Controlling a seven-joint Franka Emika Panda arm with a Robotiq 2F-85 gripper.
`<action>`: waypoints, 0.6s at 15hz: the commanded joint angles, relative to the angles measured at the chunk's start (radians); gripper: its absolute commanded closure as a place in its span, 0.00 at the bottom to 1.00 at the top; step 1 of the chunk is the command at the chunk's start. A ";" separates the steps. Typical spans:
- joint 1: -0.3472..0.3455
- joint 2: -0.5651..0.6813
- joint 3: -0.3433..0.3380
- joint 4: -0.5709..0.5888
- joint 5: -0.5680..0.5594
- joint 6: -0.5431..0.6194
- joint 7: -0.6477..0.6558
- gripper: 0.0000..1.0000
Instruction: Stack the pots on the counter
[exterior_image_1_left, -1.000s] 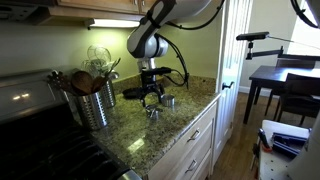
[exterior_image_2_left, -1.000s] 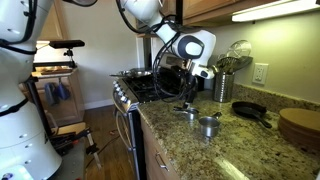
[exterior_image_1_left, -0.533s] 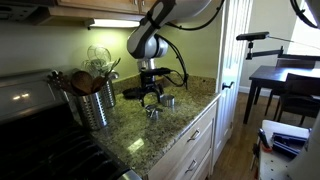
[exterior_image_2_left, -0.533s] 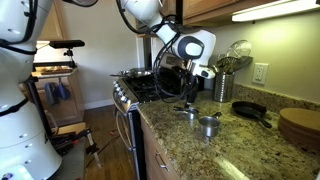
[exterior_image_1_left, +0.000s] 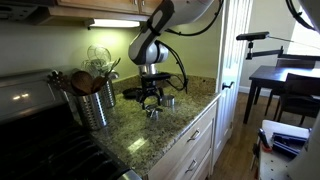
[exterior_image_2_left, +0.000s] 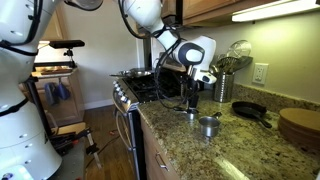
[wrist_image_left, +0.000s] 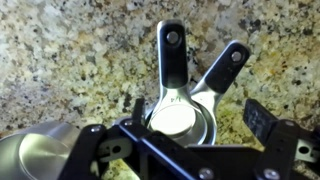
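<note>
In the wrist view a small shiny pot (wrist_image_left: 180, 122) sits on the speckled counter (wrist_image_left: 70, 60), its black-tipped handle (wrist_image_left: 172, 50) pointing away. A second handle (wrist_image_left: 226, 68) fans out beside it; the bowl it belongs to is hidden. Another silver pot (wrist_image_left: 35, 155) lies at the lower left. My gripper (wrist_image_left: 197, 113) hangs open just above the middle pot, one finger on each side, touching nothing. Both exterior views show the gripper (exterior_image_1_left: 150, 98) (exterior_image_2_left: 192, 98) low over one pot, with another pot close by.
A ribbed steel canister (exterior_image_1_left: 95, 103) full of utensils stands beside the stove (exterior_image_2_left: 140, 88). A flat black pan (exterior_image_2_left: 250, 112) and a wooden board (exterior_image_2_left: 298, 125) lie further along the counter. The counter's front edge (exterior_image_1_left: 195, 118) runs close to the pots. A dark table (exterior_image_1_left: 285, 80) stands in the room beyond.
The arm has sunk a little toward the pot under it. The jaws stay open and the pots have not moved.
</note>
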 joint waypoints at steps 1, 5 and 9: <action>0.009 0.004 -0.017 0.002 -0.022 0.019 0.028 0.00; 0.008 0.008 -0.021 0.009 -0.024 0.023 0.028 0.00; 0.008 0.012 -0.020 0.013 -0.024 0.027 0.027 0.00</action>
